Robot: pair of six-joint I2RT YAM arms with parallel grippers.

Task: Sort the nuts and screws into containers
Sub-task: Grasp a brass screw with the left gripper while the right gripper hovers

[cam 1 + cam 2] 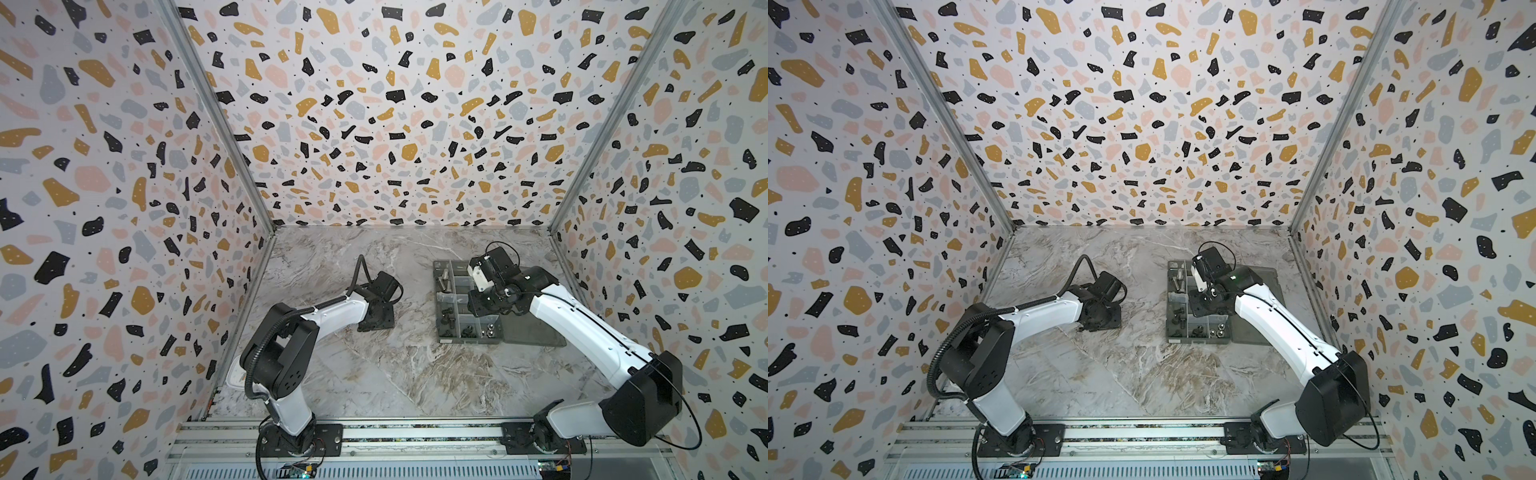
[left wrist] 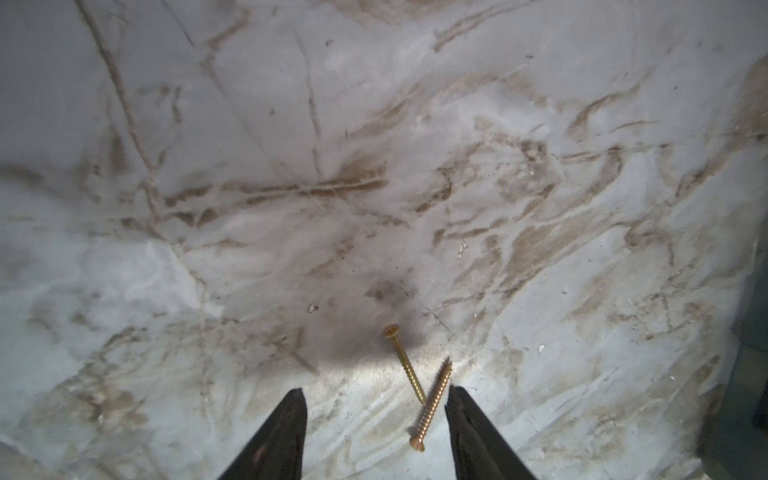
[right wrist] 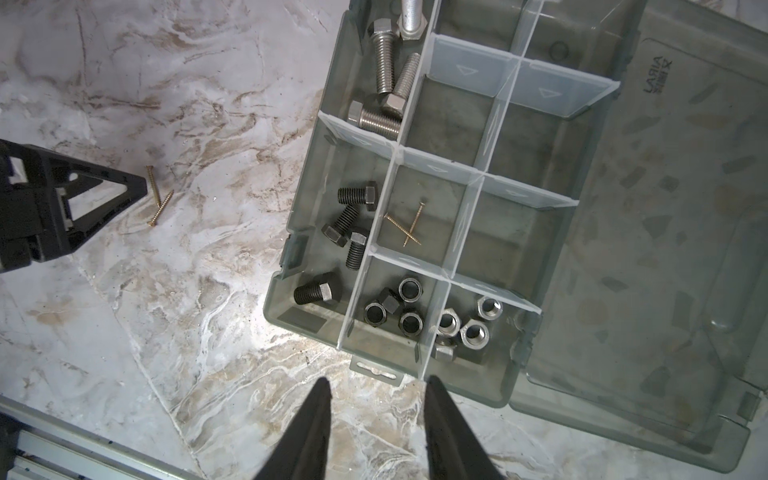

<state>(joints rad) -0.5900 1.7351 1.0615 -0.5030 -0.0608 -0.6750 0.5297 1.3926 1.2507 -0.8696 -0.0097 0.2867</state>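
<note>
Left claw (image 2: 376, 390), jaws apart and empty, hung low over the table (image 2: 249, 208), two brass screws (image 2: 432, 405) lying at its tips. Right claw (image 3: 377, 379), released and empty, hovered above the box (image 3: 498, 395) edge.

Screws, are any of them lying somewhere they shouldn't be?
Yes. Two gold screws lie loose on the table, outside the box, right by the open left gripper. A matching pair already sits inside it.

Grey organiser box (image 1: 469, 343) (image 1: 1198, 341), right of centre in both top views, keeps silver screws (image 3: 384, 70), black screws (image 3: 353, 224), black nuts (image 3: 395, 309) and silver nuts (image 3: 467, 328) apart; two gold screws (image 3: 157, 198) touch on the bench (image 3: 208, 299).
</note>
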